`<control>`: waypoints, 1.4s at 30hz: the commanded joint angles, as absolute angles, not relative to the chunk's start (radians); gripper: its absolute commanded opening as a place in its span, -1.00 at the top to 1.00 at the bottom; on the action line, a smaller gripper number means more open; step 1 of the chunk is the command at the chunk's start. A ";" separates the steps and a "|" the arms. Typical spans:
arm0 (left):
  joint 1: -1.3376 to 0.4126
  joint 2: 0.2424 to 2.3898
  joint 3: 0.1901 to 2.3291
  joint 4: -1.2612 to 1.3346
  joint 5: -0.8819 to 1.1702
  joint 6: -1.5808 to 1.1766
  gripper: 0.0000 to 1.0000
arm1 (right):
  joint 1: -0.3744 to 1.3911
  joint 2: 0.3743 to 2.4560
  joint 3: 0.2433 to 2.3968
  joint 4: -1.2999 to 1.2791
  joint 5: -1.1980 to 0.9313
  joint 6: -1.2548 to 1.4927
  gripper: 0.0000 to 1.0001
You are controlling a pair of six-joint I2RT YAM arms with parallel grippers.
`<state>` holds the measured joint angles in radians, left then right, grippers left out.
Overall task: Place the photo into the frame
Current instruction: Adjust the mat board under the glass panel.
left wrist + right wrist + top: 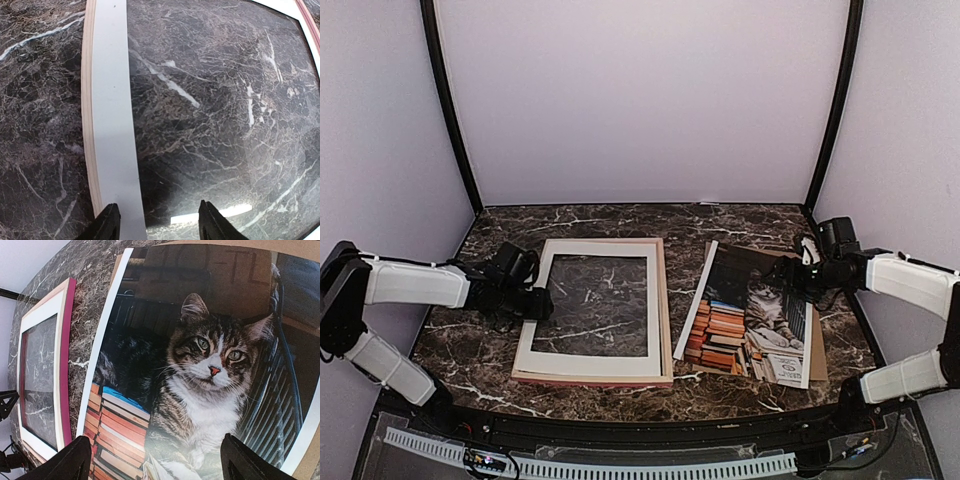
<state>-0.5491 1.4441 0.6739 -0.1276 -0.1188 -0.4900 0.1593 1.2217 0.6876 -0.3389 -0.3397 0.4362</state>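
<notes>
On the left, the left gripper (530, 302) rests low at the left rail of the large thin rectangular wooden picture frame (605, 247). The frame lies flat with a pale face up and bright pink showing along its lower and right edges. In the wrist view the gripper's black fingers (107, 222) stand partly apart, one at the rail's outer edge and one over the glazed opening. There is a gap beside the rail, so they hold nothing. Straddling the rail like this looks like a way to steady or grip the frame while the print comes over.

Just right of the frame, close but apart from it, lies the large rectangular paper print of a grey tabby cat and stacked colourful books (750, 310). It is picture side up and slightly askew on a brown cardboard backing board (819, 365). The photo is therefore not yet in the frame.

The right gripper (790, 283) hovers over the print's far right part, jaws spread wide and empty. It seems poised to pick up an edge.

Everything sits on a dark brown marble-patterned table top (500, 240), glossy enough to throw reflections. Plain pale lilac walls enclose it, with black posts (450, 110) in the far corners.
</notes>
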 commanded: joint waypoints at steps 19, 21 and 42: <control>-0.569 1.284 0.667 -0.325 -0.157 -0.490 -0.13 | 0.172 1.221 0.670 -0.305 -0.331 0.443 -0.82; -0.569 1.281 0.673 -0.355 -0.181 -0.493 -0.19 | 0.173 1.225 0.671 -0.302 -0.332 0.443 -0.82; -0.570 1.296 0.611 -0.327 -0.063 -0.526 -0.21 | 0.178 1.243 0.663 -0.290 -0.330 0.443 -0.82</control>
